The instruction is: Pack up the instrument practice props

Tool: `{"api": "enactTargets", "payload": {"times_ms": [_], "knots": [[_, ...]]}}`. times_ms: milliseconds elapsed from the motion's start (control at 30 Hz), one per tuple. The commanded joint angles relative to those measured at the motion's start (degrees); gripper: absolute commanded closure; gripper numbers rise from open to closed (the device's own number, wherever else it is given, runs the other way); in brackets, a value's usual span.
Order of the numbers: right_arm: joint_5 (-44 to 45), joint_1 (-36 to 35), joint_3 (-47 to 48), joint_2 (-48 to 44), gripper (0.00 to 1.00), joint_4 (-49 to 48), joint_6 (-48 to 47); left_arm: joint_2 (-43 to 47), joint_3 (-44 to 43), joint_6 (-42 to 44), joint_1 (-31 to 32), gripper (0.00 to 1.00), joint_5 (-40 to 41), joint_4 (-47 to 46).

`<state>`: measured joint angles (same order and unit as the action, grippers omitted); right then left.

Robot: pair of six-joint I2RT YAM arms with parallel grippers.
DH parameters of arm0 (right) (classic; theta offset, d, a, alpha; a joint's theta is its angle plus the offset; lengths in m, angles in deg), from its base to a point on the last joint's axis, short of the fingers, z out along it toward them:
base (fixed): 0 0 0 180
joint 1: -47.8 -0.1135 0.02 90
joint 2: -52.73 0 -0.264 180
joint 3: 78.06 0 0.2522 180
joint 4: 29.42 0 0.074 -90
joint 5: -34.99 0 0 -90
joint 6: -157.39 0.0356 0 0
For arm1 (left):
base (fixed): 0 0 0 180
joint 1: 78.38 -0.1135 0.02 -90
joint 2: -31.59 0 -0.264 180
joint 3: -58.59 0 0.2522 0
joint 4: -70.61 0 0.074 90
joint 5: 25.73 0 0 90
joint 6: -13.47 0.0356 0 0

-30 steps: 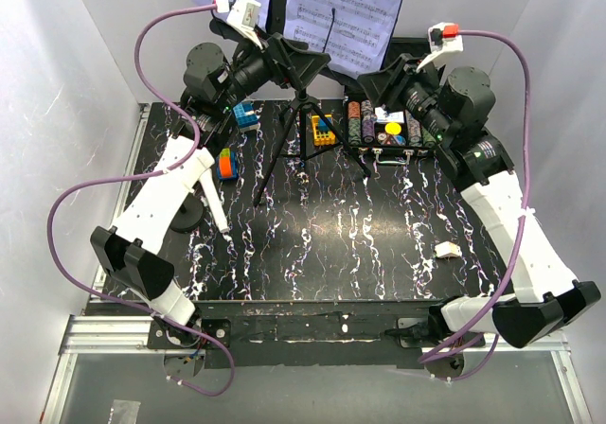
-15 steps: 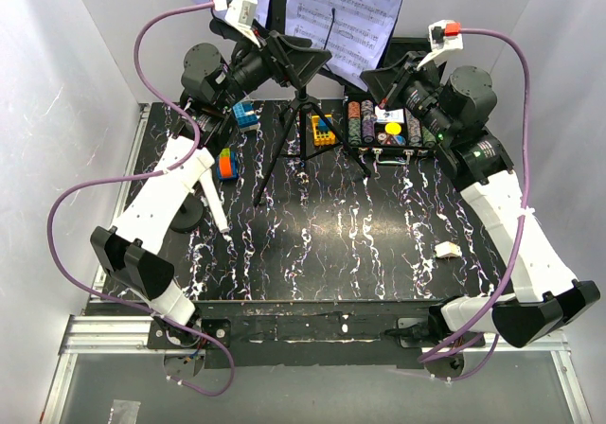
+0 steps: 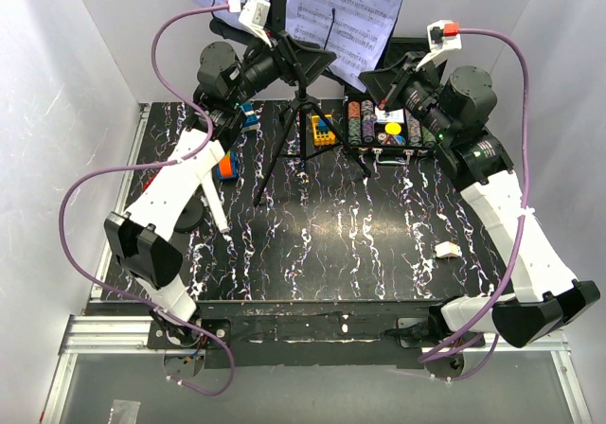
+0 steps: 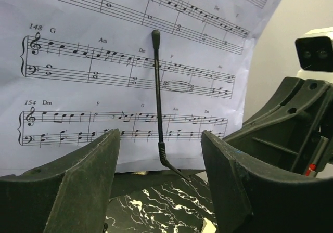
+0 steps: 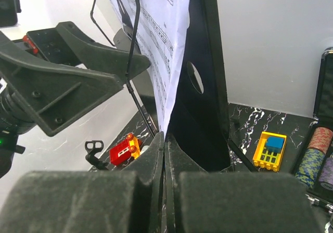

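The black music stand (image 3: 299,126) stands on its tripod at the back of the table; its hole-punched desk (image 5: 204,95) rises just beyond my right fingers. White sheet-music pages (image 3: 348,6) lean on it. My right gripper (image 5: 164,139) is shut on the lower corner of the sheet-music page (image 5: 174,46). My left gripper (image 4: 161,165) is open in front of the same page (image 4: 104,77), with a thin black page-holder wire (image 4: 157,98) between its jaws but farther off, untouched. The microphone (image 3: 214,206) lies on its round black base (image 3: 186,214) at the left.
An open black case of poker chips (image 3: 383,129) sits under my right wrist. Colourful toy blocks (image 3: 324,129) lie around the tripod legs, one yellow block (image 5: 270,150) to the right of the stand. A small white scrap (image 3: 447,249) lies at the right front.
My right gripper has closed on the page's lower corner. The left arm has shifted slightly to the right, its jaws a little narrower.
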<state>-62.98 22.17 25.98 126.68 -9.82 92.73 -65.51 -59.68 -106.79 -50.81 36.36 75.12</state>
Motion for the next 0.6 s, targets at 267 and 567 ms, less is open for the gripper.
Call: {"api": "enactTargets", "payload": {"times_ms": [267, 567], "knots": [[-1.0, 0.1, 2.2, -0.7, 0.99, -1.7, -0.6, -1.2, -3.0, -1.3, 0.0, 0.49, -1.9, -5.3], [-1.6, 0.1, 2.6, -0.5, 0.99, -1.5, -0.7, -1.3, -3.3, -0.6, 0.6, 0.76, -3.7, -7.0]]}}
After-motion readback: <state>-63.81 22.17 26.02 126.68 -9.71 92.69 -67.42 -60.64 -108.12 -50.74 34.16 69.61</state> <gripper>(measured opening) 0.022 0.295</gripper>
